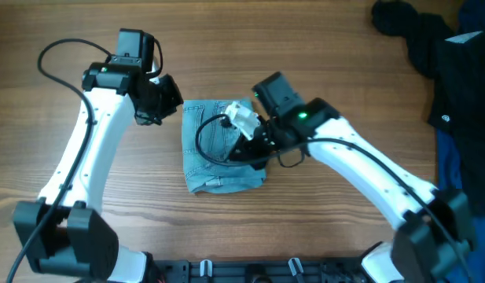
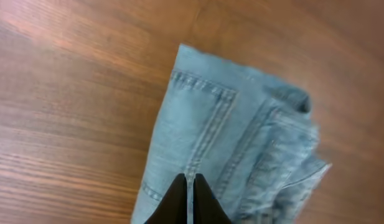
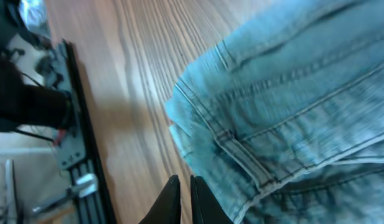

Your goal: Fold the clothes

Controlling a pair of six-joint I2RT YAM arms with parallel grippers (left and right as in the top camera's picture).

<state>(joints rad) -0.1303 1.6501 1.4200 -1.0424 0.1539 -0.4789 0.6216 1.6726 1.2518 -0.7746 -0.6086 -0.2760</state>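
Observation:
The light blue denim shorts [image 1: 214, 161] lie folded into a small, roughly square bundle at the table's middle. They also show in the left wrist view [image 2: 241, 143] and the right wrist view [image 3: 291, 93], with seams and a pocket edge visible. My left gripper [image 1: 173, 101] is at the bundle's far left edge; in the left wrist view its jaws [image 2: 190, 182] are shut and hold nothing, well above the denim. My right gripper [image 1: 254, 153] hovers over the bundle's right side; its jaws [image 3: 184, 182] are shut and empty beside the denim edge.
A black garment [image 1: 427, 39] lies at the far right corner, with dark blue fabric [image 1: 462, 165] along the right edge. A black rail [image 1: 266, 271] runs along the table's front edge and shows in the right wrist view [image 3: 79, 124]. Bare wood surrounds the bundle.

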